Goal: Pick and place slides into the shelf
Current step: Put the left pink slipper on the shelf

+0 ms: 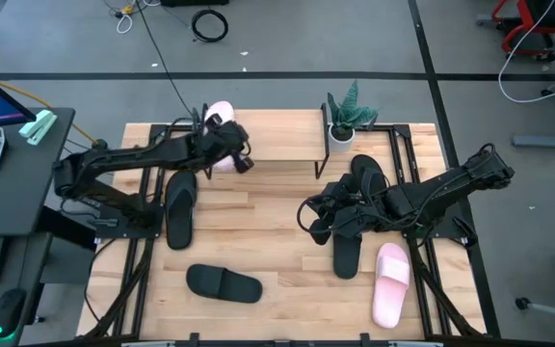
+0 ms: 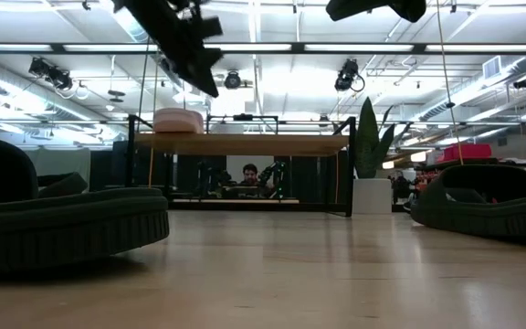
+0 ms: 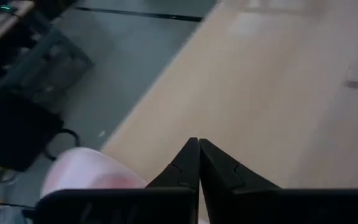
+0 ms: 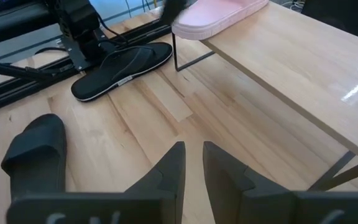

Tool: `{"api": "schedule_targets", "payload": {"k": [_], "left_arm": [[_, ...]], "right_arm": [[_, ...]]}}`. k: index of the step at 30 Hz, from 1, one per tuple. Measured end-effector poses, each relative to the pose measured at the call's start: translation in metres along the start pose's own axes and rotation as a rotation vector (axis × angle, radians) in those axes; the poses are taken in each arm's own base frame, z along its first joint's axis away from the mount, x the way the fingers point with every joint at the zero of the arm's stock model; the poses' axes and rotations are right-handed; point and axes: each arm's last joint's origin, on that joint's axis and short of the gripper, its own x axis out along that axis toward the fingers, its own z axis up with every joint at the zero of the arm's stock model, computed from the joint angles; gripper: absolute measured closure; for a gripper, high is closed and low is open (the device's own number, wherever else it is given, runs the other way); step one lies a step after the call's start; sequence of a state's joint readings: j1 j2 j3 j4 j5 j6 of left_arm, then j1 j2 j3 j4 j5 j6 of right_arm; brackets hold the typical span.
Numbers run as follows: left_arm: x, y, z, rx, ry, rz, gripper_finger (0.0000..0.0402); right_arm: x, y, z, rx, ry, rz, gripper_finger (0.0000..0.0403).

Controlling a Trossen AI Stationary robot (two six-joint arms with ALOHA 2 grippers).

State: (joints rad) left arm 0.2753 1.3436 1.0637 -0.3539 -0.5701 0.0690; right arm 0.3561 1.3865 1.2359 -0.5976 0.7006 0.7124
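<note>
1. High view: the left gripper (image 1: 244, 159) is seen at upper centre-left, beside a pink slide (image 1: 220, 118) lying on the shelf (image 1: 277, 145). The right gripper (image 1: 308, 214) is at centre right. On the worktop (image 1: 277, 251) a flip-flop (image 1: 179, 207), a black slide (image 1: 224, 282) and a second pink slide (image 1: 391, 282) are seen.
2. Low view: the pink slide (image 2: 178, 120) is shown on the shelf's left end.
3. Left wrist view: the jaws are pressed together, empty.
4. Right wrist view: the jaws are slightly spread, empty.
</note>
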Motion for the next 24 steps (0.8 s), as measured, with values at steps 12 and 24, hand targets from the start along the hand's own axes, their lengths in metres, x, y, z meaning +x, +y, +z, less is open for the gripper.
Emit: {"api": "schedule_targets", "payload": {"k": [12, 24], "left_arm": [[-0.023, -0.059, -0.013, 0.016, 0.025, -0.19, 0.0395], [0.019, -0.06, -0.022, 0.011, 0.11, -0.094, 0.0396]], "right_arm": [[0.0, 0.001, 0.001, 0.062, -0.004, 0.006, 0.034], [0.0, 0.001, 0.0, 0.107, 0.016, 0.031, 0.034]]}}
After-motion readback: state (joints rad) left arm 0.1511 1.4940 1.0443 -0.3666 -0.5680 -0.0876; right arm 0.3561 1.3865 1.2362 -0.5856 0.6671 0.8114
